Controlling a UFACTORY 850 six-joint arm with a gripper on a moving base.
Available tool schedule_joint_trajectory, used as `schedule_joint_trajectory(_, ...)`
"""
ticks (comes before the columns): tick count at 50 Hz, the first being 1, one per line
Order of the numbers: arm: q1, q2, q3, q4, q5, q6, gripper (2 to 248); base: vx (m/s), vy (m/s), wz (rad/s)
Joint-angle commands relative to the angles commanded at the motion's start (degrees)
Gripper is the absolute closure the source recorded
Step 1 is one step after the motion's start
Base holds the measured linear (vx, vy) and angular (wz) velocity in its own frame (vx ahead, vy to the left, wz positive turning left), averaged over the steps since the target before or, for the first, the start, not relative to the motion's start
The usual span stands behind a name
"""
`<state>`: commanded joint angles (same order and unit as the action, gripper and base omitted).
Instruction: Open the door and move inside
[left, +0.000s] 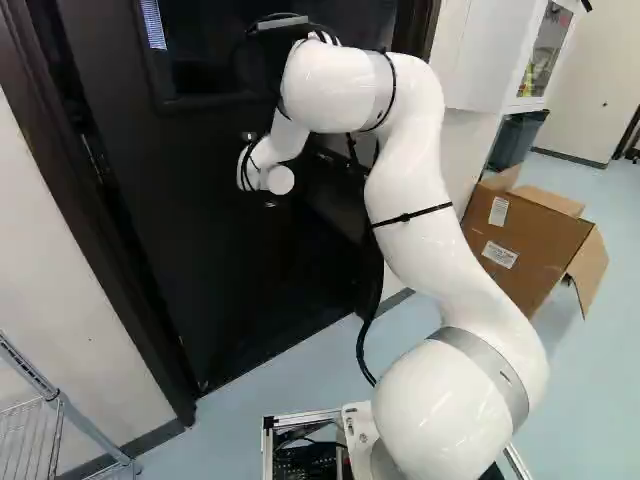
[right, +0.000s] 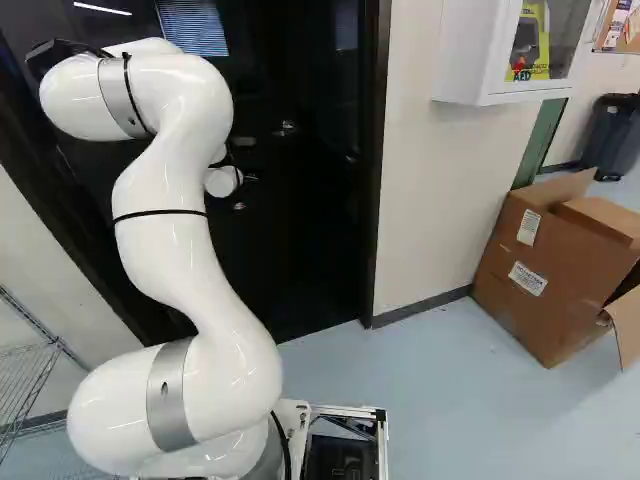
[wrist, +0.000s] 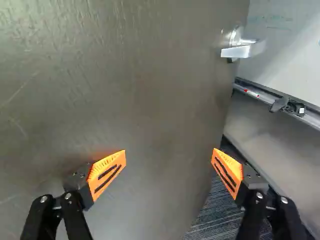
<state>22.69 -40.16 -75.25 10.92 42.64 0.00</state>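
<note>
The dark door (left: 190, 240) stands partly open in its dark frame, a gap along its handle side. Beyond my arm's wrist, the gripper (right: 246, 177) is mostly lost against the dark door in the right base view. The door's lever handle (right: 285, 128) shows beside it. In the wrist view the gripper (wrist: 168, 162) is open with nothing between its fingers. The door's face (wrist: 125, 90) fills most of the space ahead of it. Farther ahead, off to one side, the silver handle (wrist: 242, 50) sits close to the door's edge. Whether a finger touches the door, I cannot tell.
Through the gap are a whiteboard (wrist: 295, 50), its tray (wrist: 272, 100) and striped carpet (wrist: 215, 215). An opened cardboard box (right: 555, 280) stands right of the doorway, below a white wall cabinet (right: 490, 50). A wire rack (left: 35, 430) stands at the left base view's left.
</note>
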Motion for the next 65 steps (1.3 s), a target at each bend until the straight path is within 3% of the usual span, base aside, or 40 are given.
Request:
schedule_joint_trajectory(14, 0.37, 0.27, 0.37, 0.0, 0.0, 0.0, 3, 0.0, 0.0, 0.0)
schedule_joint_trajectory(44, -2.11, 7.43, 10.05, -0.11, 0.0, 0.0, 3, 0.0, 0.0, 0.0)
schedule_joint_trajectory(65, -3.21, 13.13, 17.47, -2.05, 0.0, 0.0, 3, 0.0, 0.0, 0.0)
